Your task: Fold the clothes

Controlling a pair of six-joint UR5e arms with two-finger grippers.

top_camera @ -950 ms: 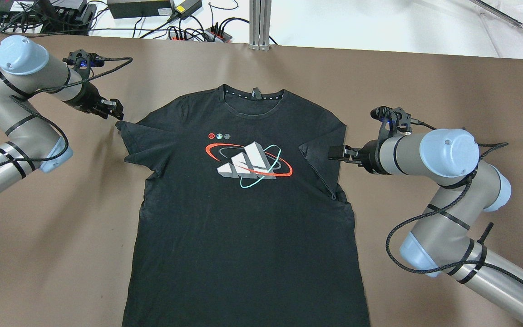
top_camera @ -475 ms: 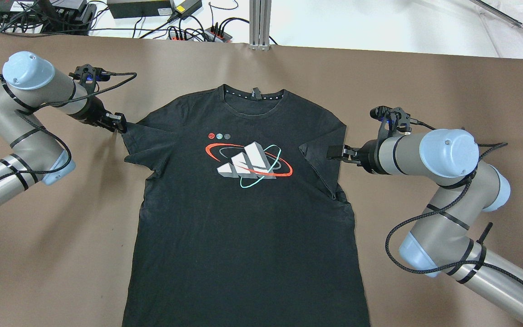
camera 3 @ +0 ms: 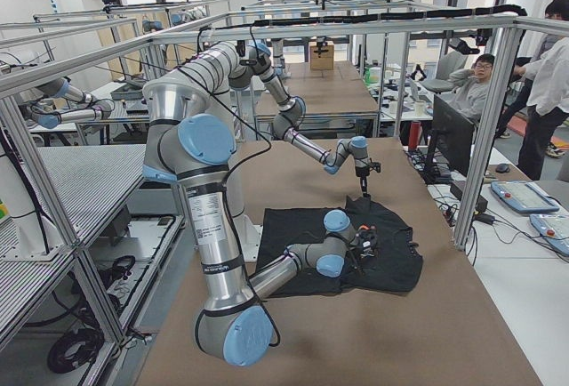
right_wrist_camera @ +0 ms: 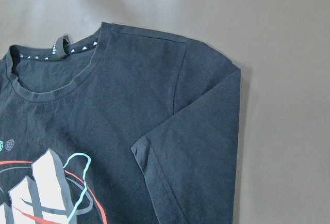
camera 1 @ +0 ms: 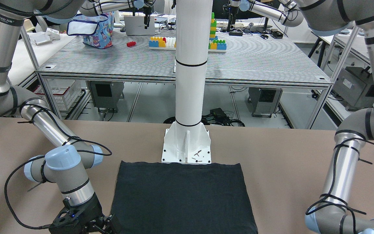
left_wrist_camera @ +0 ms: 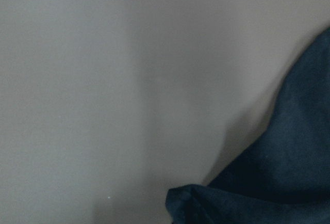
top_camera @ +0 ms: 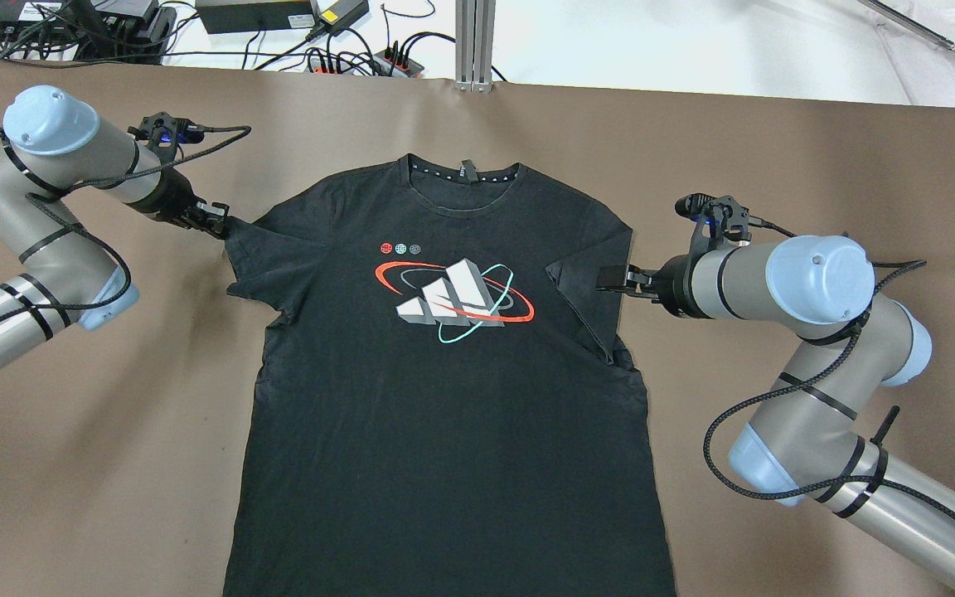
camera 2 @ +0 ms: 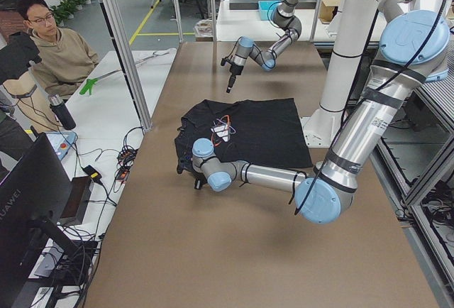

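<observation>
1 black T-shirt [top_camera: 444,431] spread flat, 1 right gripper [top_camera: 603,279] with jaws apart, 1 left gripper [top_camera: 223,225], grip unclear

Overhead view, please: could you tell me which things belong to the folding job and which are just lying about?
Job in hand: black T-shirt; left gripper; right gripper.
Lying about: power strip; black power adapter; aluminium post.
</observation>
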